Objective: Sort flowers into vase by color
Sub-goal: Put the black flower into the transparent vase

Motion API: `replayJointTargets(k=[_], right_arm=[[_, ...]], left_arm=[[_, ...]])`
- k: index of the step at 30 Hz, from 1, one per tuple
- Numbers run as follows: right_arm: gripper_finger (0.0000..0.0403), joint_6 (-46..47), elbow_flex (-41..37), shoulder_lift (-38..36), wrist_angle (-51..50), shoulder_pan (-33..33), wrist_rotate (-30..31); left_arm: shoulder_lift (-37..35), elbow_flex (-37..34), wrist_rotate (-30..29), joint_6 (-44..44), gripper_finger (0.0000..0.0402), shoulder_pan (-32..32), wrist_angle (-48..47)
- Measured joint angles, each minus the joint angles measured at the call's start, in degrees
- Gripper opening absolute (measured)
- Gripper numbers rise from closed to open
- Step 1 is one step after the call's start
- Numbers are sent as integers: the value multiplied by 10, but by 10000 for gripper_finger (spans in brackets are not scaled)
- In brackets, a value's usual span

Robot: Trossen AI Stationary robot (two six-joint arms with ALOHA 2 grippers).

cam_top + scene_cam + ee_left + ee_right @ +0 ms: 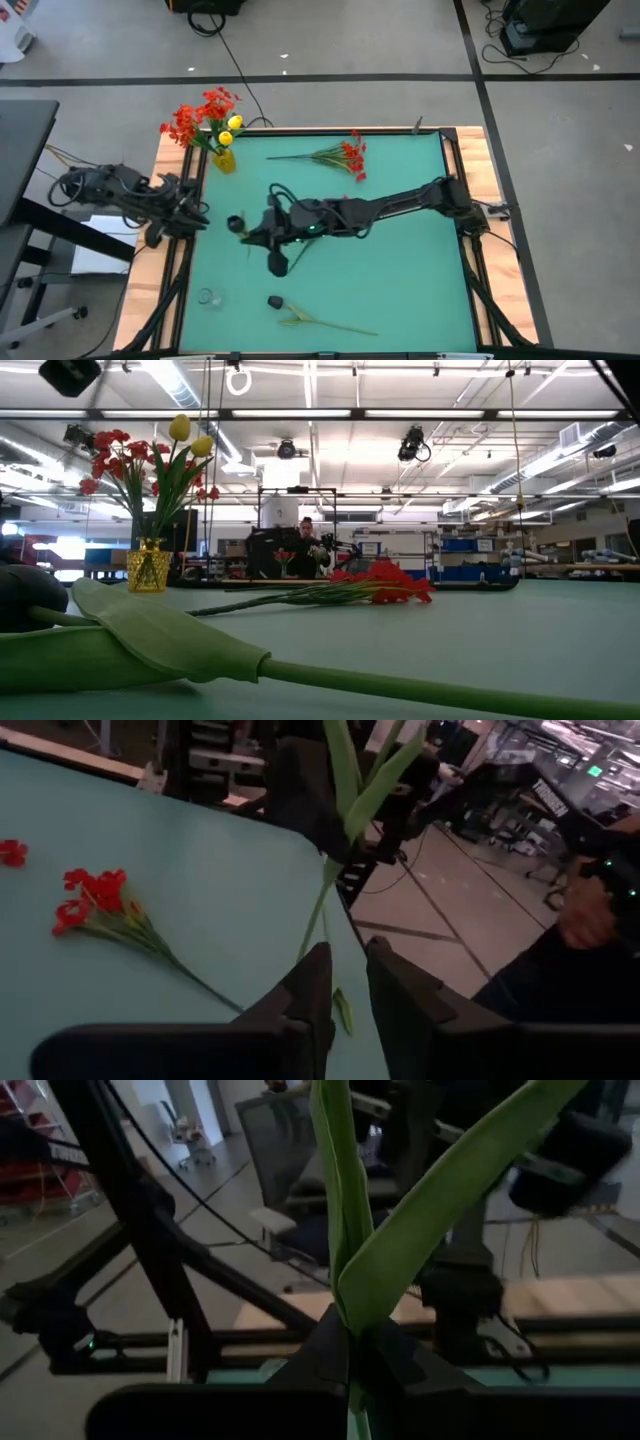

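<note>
Your right gripper (352, 1355) is clamped on a dark-headed flower stem (345, 1220) mid-table, its leaves sticking up. The yellow vase (224, 159) stands well apart at the far left corner, already crowded. Carried loosely, the stem may pivot and miss. Your left gripper (348, 982) waits slightly parted, empty.

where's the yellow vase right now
In the high view the yellow vase stands at the table's far left corner, holding red and yellow flowers, just beyond the left gripper.
</note>
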Motion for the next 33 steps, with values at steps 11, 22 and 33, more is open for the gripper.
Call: replayJointTargets(k=[11, 22, 33], right_arm=[[15, 22, 238, 161, -107, 0, -7], [15, 75, 250, 184, -92, -5, 12], [17, 103, 249, 184, -79, -10, 26]], left_arm=[[-32, 0, 57, 24, 66, -1, -67], [-29, -85, 119, -22, 66, -1, 10], [-29, -196, 75, -26, 148, -1, 177]])
